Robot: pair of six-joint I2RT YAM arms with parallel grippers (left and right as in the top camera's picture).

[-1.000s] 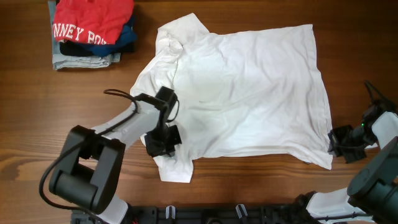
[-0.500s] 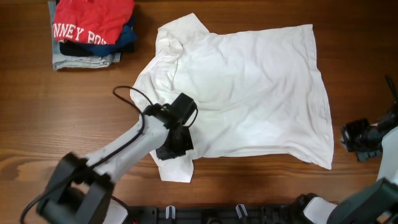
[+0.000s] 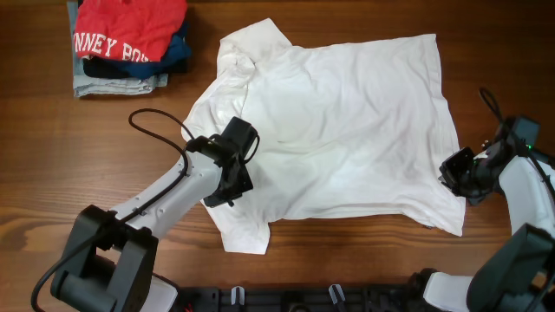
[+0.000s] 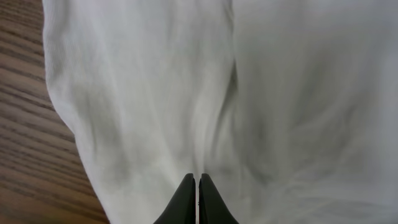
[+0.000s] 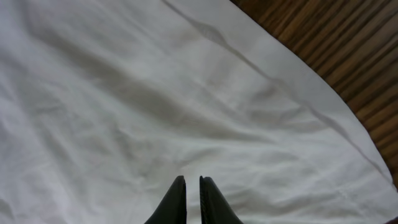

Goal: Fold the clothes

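The white T-shirt [image 3: 347, 121] lies spread flat on the wooden table, collar side to the left and hem to the right, with one sleeve [image 3: 243, 230] pointing to the front edge. My left gripper [image 3: 232, 178] is over the shirt's front left part near that sleeve. In the left wrist view its fingers [image 4: 197, 178] are shut over white fabric [image 4: 155, 93], with nothing seen between them. My right gripper [image 3: 453, 167] is at the shirt's right hem. In the right wrist view its fingers [image 5: 192, 180] are nearly together over wrinkled fabric [image 5: 186, 93].
A pile of folded garments stands at the back left: a red one with white lettering [image 3: 130, 26] on top, then navy [image 3: 178, 48] and pale blue [image 3: 117, 84]. A black rail [image 3: 329, 299] runs along the front edge.
My right gripper has moved left from the bare table onto the shirt's right hem. My left gripper has shifted a little back over the shirt. The shirt has not visibly moved.
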